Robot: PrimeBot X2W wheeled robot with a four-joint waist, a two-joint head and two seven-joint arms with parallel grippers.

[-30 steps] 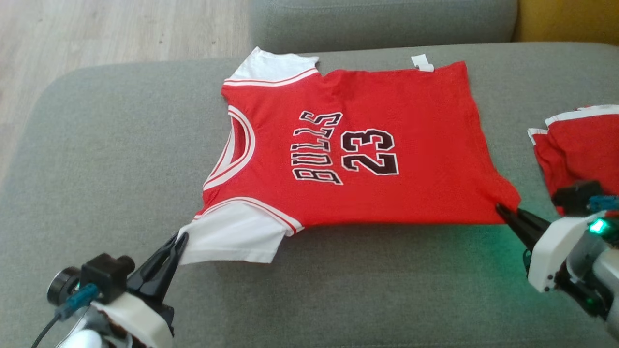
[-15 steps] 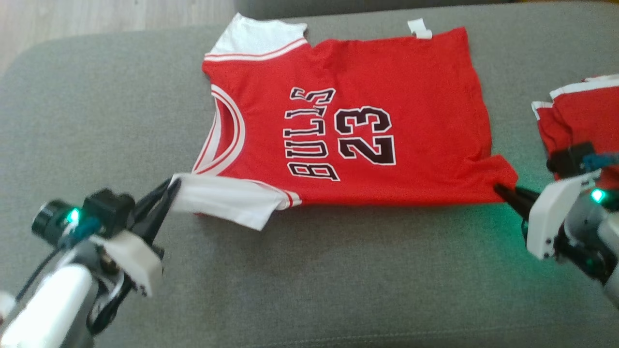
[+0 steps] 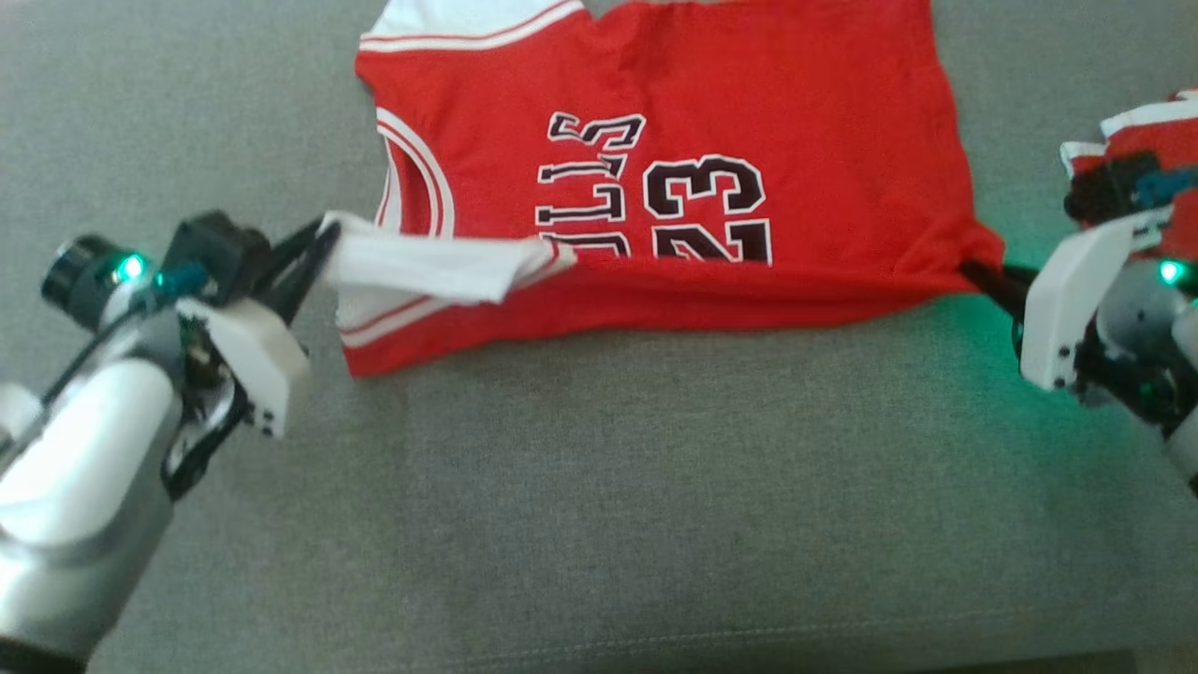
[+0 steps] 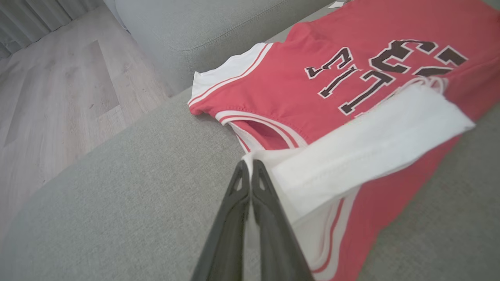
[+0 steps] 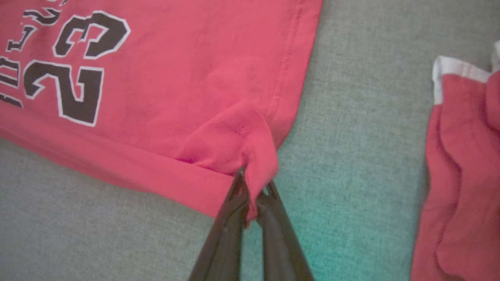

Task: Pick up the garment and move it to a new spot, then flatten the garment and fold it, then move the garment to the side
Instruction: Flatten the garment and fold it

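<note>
Nearest, at six o'clock in the head view, bare grey sofa cushion. At nine o'clock, the left gripper, pinched tight on the edge of the white sleeve, with that sleeve lifted and pulled across the front of the red Bulls jersey. At three o'clock, the right gripper, squeezed together on the near bottom corner of the jersey, cloth bunched up at the tips. Between the two, the near edge of the jersey raised and rolled over, hiding the low part of the 23. Rest of the jersey flat on the cushion toward twelve o'clock. At two o'clock, another red and white garment, apart from the jersey. In the left wrist view, wooden floor at ten o'clock, beyond the sofa.
</note>
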